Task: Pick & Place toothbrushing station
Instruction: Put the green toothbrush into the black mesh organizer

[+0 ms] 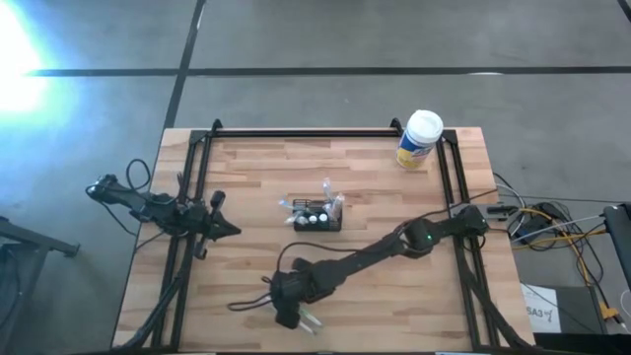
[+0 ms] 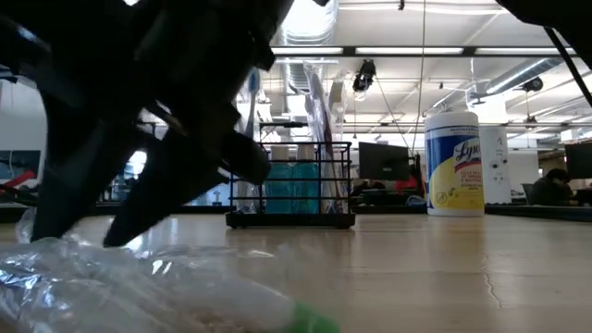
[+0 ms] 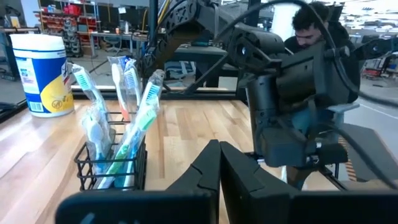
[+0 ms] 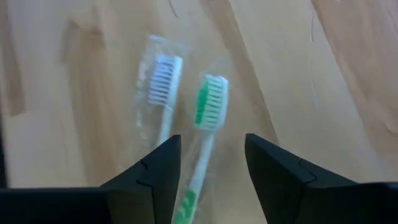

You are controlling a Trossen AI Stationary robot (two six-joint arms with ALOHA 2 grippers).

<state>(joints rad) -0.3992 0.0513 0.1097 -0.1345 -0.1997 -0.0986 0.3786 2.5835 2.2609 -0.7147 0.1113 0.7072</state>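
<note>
Wooden table (image 1: 246, 286), butcher-block, framed by black rails. Right arm (image 1: 394, 245) stretched diagonally across it toward the near edge. Left arm (image 1: 148, 205) parked at the table's left side, left gripper (image 3: 219, 180) clenched, fingers pressed together, grasping nothing. Yellow canister (image 1: 420, 139) with white lid upright near the far right corner, well apart from everything else. Toothbrushing station (image 1: 315, 219), black mesh, standing upright near the table's middle; holds wrapped toothbrushes leaning upright and small bottles. Right gripper (image 4: 211, 168) low over the table near the front edge, well apart from the station, released, jaws spread on either side of a handle, gripping nothing. Green-bristled toothbrush (image 4: 208, 115) in clear wrap lying flat between the fingers. White-bristled toothbrush (image 4: 164, 84) just beside it, also wrapped, flat on the wood.
</note>
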